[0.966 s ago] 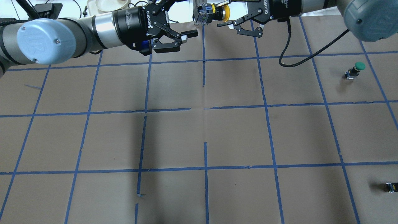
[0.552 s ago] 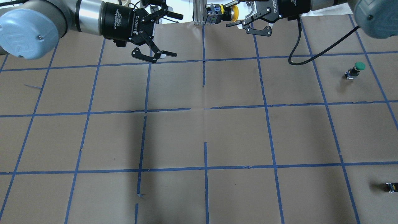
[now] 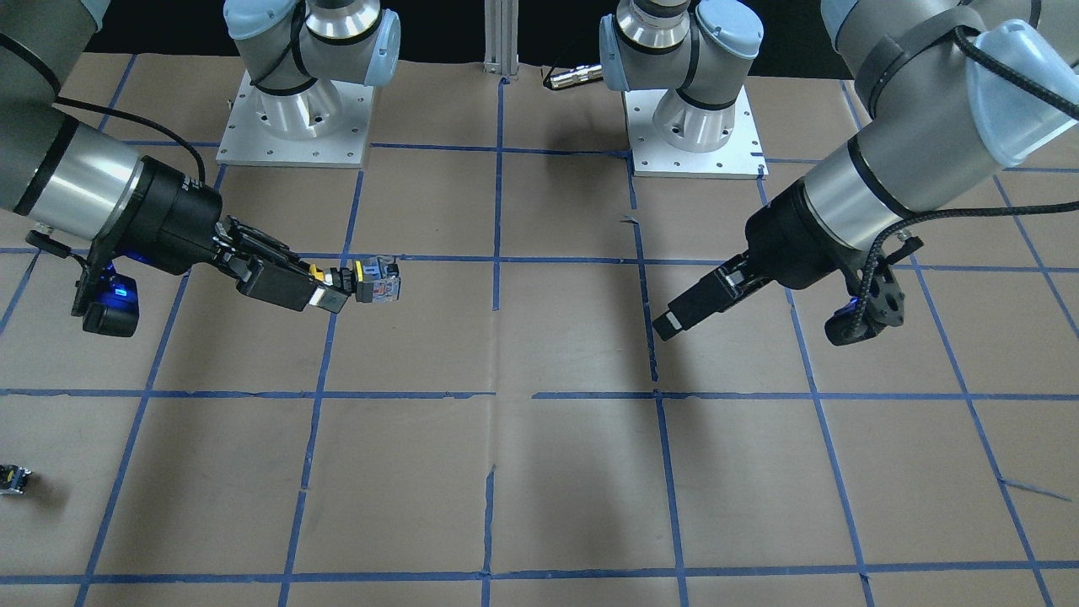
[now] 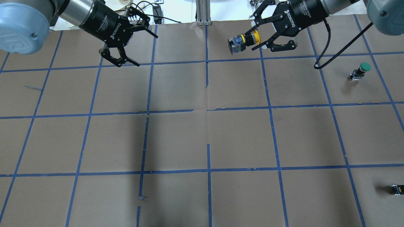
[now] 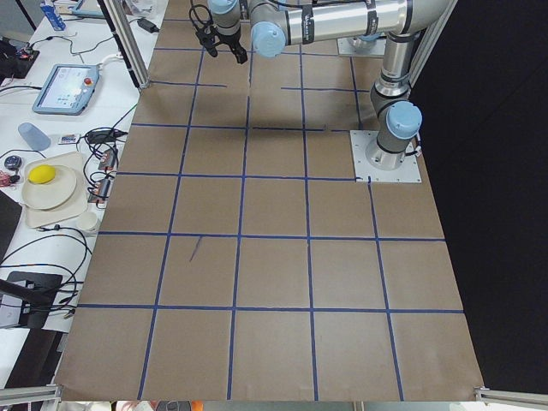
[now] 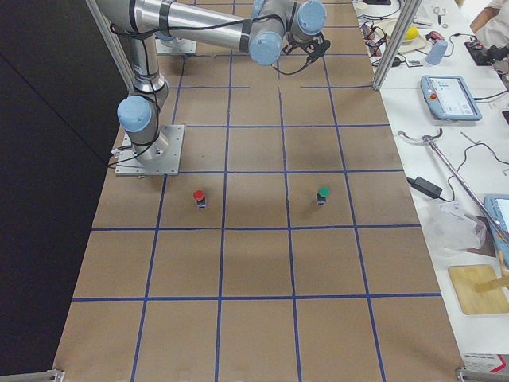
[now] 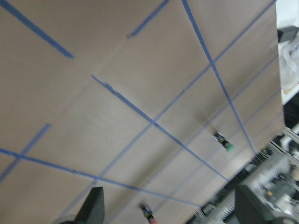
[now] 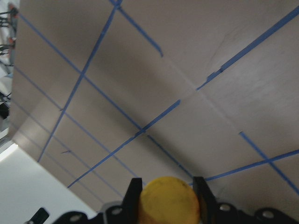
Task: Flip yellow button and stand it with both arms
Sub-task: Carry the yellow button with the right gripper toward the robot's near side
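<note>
The yellow button (image 4: 237,44) is held sideways in the air, its yellow cap between the fingers of my right gripper (image 4: 252,39), which is shut on it. Its black-grey body points toward the left arm. In the front-facing view the button (image 3: 378,281) sticks out of the right gripper (image 3: 331,291) above the brown table. In the right wrist view the yellow cap (image 8: 168,201) sits between the two fingers (image 8: 133,193). My left gripper (image 4: 147,51) is open and empty, well apart to the left; it also shows in the front-facing view (image 3: 668,324).
A green-capped button (image 4: 361,71) stands at the right side of the table. A red-capped button stands near the front right edge. It stands near the right arm's base. An aluminium post (image 4: 202,12) stands at the far edge.
My right gripper carried the yellow button from the far edge toward the robot and to the right. My left gripper stayed open, pulled back to the left and turned.
</note>
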Available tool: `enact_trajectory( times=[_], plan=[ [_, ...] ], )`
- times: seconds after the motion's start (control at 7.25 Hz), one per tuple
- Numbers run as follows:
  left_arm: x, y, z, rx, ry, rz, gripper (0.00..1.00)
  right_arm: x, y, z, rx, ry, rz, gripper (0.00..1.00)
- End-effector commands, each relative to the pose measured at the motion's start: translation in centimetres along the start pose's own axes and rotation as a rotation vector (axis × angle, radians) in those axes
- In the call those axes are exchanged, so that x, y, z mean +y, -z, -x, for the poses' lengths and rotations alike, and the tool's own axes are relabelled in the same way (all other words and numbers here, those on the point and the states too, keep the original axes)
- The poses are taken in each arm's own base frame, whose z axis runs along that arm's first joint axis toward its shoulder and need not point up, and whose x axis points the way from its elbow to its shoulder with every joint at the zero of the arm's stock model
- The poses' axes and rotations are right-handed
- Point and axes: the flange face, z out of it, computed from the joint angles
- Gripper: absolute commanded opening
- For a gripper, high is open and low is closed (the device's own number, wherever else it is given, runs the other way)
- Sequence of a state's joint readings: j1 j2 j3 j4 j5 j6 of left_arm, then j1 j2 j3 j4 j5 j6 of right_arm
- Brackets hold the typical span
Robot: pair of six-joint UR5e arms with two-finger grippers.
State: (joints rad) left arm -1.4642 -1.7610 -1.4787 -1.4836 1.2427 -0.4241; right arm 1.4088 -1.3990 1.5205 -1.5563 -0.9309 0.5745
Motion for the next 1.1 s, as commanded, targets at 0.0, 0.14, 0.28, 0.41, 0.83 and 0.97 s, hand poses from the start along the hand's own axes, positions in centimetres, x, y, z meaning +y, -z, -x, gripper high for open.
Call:
enact_trajectory(
  times=[0.0, 0.14, 0.28, 0.41, 0.83, 0.97],
  plan=[
    [-0.2, 0.2, 2.1, -0.245, -0.301, -0.055, 0.99, -1.7, 0.3, -2.9, 0.306, 0.01, -0.181, 0.1],
    [0.1, 0.9, 2.7, -0.335, -0.448, -0.064, 0.99, -2.4, 0.4, -3.9, 0.405, 0.002, -0.235, 0.07],
    [2.4, 2.3, 3.3, -0.371, -0.501, -0.074, 1.0, -3.3, 0.8, -5.8, 0.528, -0.048, -0.305, 0.03],
    [5.7, 3.0, 4.7, -0.371, -0.503, -0.084, 1.0, -4.1, 0.9, -7.2, 0.582, -0.062, -0.324, 0.04],
    [6.9, 2.2, 6.1, -0.358, -0.483, -0.072, 1.0, -7.5, 1.7, -11.6, 0.703, -0.059, -0.372, 0.05],
    [6.7, 1.8, 6.2, -0.351, -0.485, -0.062, 1.0, -8.6, 2.3, -12.3, 0.694, -0.075, -0.441, 0.06]
  ],
)
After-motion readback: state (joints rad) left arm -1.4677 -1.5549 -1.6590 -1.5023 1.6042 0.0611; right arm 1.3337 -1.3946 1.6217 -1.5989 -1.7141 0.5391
